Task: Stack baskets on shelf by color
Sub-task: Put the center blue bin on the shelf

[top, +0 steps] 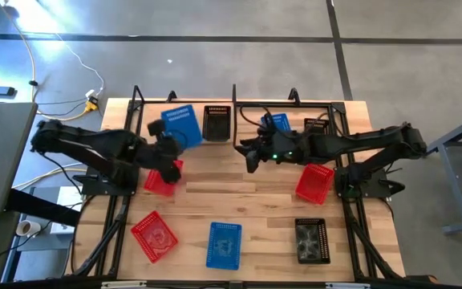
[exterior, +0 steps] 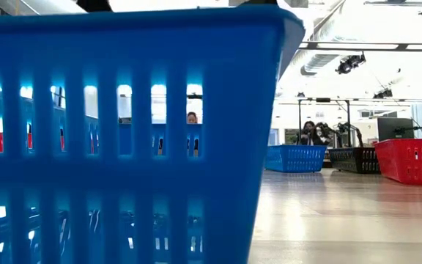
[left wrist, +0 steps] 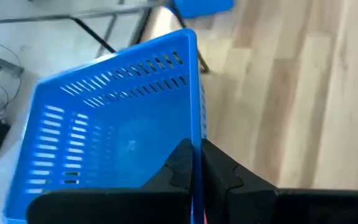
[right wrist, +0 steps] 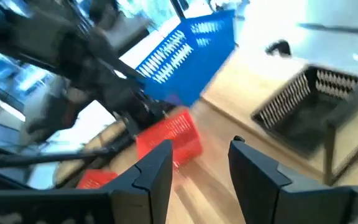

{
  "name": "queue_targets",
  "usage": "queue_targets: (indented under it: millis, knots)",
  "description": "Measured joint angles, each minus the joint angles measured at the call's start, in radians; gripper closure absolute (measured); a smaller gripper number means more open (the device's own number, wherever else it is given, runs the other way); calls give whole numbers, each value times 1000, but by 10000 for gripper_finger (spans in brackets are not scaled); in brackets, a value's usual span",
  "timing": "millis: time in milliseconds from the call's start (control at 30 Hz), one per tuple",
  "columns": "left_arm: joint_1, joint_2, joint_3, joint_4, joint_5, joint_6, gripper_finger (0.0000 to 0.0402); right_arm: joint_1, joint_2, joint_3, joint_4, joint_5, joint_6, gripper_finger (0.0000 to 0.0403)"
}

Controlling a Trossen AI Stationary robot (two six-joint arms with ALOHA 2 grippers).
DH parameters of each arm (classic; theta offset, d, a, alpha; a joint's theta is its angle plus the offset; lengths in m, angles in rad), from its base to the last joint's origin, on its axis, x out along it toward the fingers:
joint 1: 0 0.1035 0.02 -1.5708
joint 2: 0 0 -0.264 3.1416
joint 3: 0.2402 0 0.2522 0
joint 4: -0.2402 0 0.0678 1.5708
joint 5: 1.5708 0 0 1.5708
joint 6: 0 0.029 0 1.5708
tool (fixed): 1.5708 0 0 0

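Fingers of the left gripper [left wrist: 194, 171] are pinched on the rim wall of a blue basket [top: 181, 124], holding it tilted in the air over the far left part of the table [top: 247, 201], just beside the shelf [top: 235, 108] that runs along the far edge. On that shelf's left bay a black basket [top: 216, 122] sits just right of the lifted one; right of the upright divider stand another blue basket [top: 277, 123] and a second black basket [top: 317, 127]. Directly below the left gripper, a red basket [top: 164, 178] rests on the table. The right gripper [right wrist: 201, 171] hovers near the table's middle, just right of the divider, its fingers spread apart with nothing between them. A second red basket [top: 314, 182] lies to the right, near the right arm. Along the near edge, from left to right, lie a third red basket [top: 154, 236], a third blue basket [top: 224, 244] and a third black basket [top: 311, 239], well apart from each other. In the low view that near blue basket fills most of the foreground.
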Motion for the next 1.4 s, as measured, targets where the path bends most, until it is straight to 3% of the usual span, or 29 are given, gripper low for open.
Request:
queue_targets:
  millis: [267,833,1400]
  knots:
    - [150,-153,-198,163,116,204,401,-40,-25,0,0,0,-2,261]
    - [438,-160,-412,364,289,621,400,-76,-26,0,-4,9,-2,261]
    - [634,-40,-418,407,445,813,399,-100,-26,0,-3,6,-46,261]
